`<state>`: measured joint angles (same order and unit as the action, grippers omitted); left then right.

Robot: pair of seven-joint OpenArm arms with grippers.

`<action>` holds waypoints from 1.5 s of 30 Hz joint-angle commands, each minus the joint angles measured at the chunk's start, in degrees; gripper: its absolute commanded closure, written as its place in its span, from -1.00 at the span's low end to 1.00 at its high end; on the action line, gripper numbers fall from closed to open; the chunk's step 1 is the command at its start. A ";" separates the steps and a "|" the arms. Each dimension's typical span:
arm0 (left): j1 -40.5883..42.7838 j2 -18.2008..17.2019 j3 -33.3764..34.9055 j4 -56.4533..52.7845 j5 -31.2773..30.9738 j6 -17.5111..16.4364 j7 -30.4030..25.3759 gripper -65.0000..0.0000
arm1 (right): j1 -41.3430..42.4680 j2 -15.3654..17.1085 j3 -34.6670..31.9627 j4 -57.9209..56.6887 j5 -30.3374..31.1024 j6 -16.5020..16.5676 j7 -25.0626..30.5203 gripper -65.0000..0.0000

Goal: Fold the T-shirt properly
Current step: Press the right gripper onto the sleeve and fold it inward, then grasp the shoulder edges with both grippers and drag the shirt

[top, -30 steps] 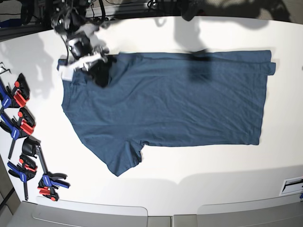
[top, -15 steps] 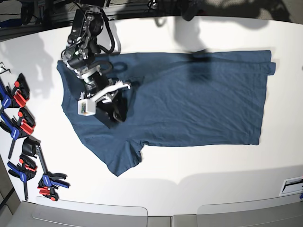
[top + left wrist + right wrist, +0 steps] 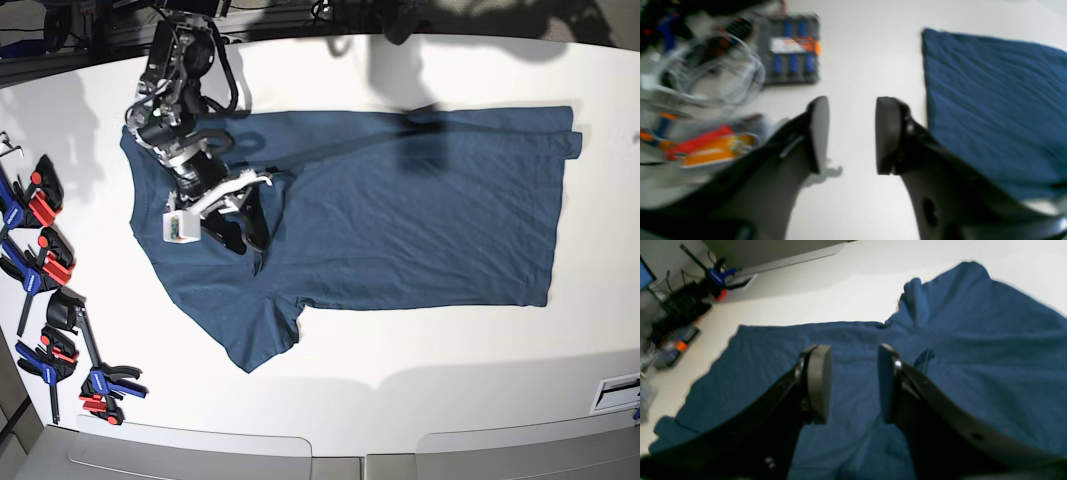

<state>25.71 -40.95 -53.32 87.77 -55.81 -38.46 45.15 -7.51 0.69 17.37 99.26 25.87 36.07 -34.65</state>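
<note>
A dark teal-blue short-sleeved cotton T-shirt (image 3: 400, 210) lies partly folded across the middle of the white tabletop (image 3: 420, 370). The right end effector (image 3: 245, 232) sits over its left part. Blue-and-red plastic clamps (image 3: 45, 270) line the tabletop's left edge, well apart from the shirt.

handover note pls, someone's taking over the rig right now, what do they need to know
Right gripper: open, empty, well above the T-shirt near its collar end.
Left gripper: open, empty, over bare table beside the shirt's edge; not seen in the base view.
Shirt: spread across the table, one sleeve toward the front, a small fold near the right gripper.
Done: far side folded over toward the front.
Left: the rest of the folding.
</note>
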 commanded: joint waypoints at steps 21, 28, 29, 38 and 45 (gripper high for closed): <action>-3.41 7.72 29.24 0.87 12.68 -1.54 -4.55 1.00 | -8.87 7.21 15.19 1.09 -1.66 -2.45 -3.41 1.00; -4.92 13.22 33.99 0.81 30.82 13.70 -12.63 1.00 | -9.20 7.58 15.19 -1.01 -7.93 -8.68 -1.77 1.00; -4.85 13.88 33.99 0.68 31.87 13.68 -12.57 1.00 | -9.18 7.74 15.19 -2.21 -7.91 -8.70 -1.73 1.00; -3.93 14.08 33.97 -2.71 30.64 13.66 -2.62 1.00 | -11.63 9.25 15.15 -12.28 -1.05 -4.66 -1.92 1.00; 2.56 10.54 33.86 -2.67 23.91 13.62 -1.03 1.00 | -17.33 13.03 15.23 -12.00 6.34 0.00 -5.53 1.00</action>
<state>27.20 -30.15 -19.59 85.49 -34.70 -25.71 39.03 -24.56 13.04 32.32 86.63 32.23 36.07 -39.90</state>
